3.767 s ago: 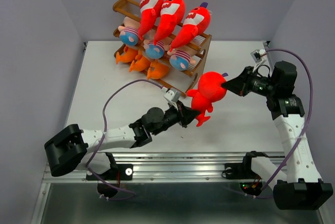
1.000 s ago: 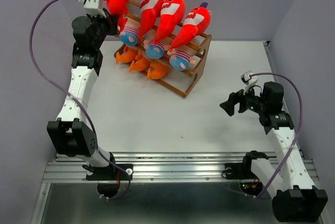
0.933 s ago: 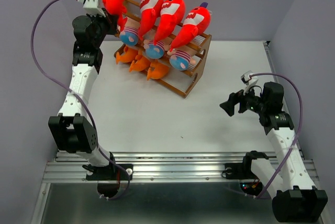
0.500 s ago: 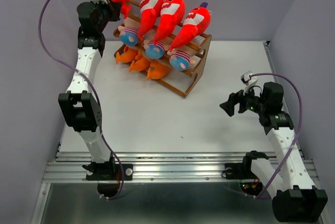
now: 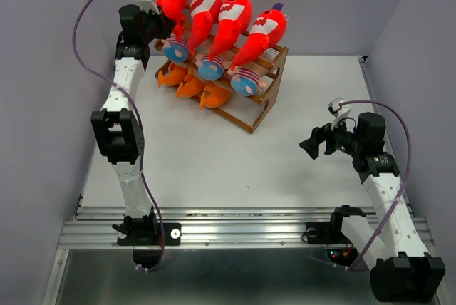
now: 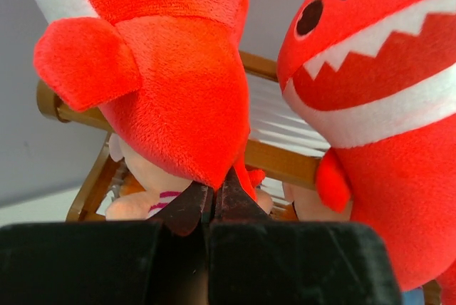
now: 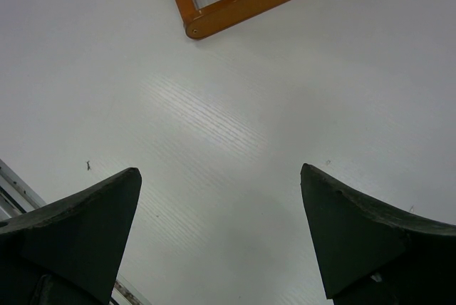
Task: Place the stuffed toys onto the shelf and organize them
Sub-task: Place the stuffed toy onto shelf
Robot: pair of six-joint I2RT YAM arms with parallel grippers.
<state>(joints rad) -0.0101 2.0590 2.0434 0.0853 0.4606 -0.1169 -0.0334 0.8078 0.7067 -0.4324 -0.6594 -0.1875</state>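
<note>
One red shark point(image 6: 171, 91), head cut off at frame top, rises above the left gripper point(image 6: 214, 204) pinching its tail; right gripper point(image 7: 219, 171) gapes empty.

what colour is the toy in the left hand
Bright red toy, pinched in the left hand; left wrist view shows it best.

Fuzzy plush red shark point(image 6: 171, 91); varnished wood shelf point(image 6: 285, 164) (slight sheen); matt white table point(image 7: 228, 127).
</note>
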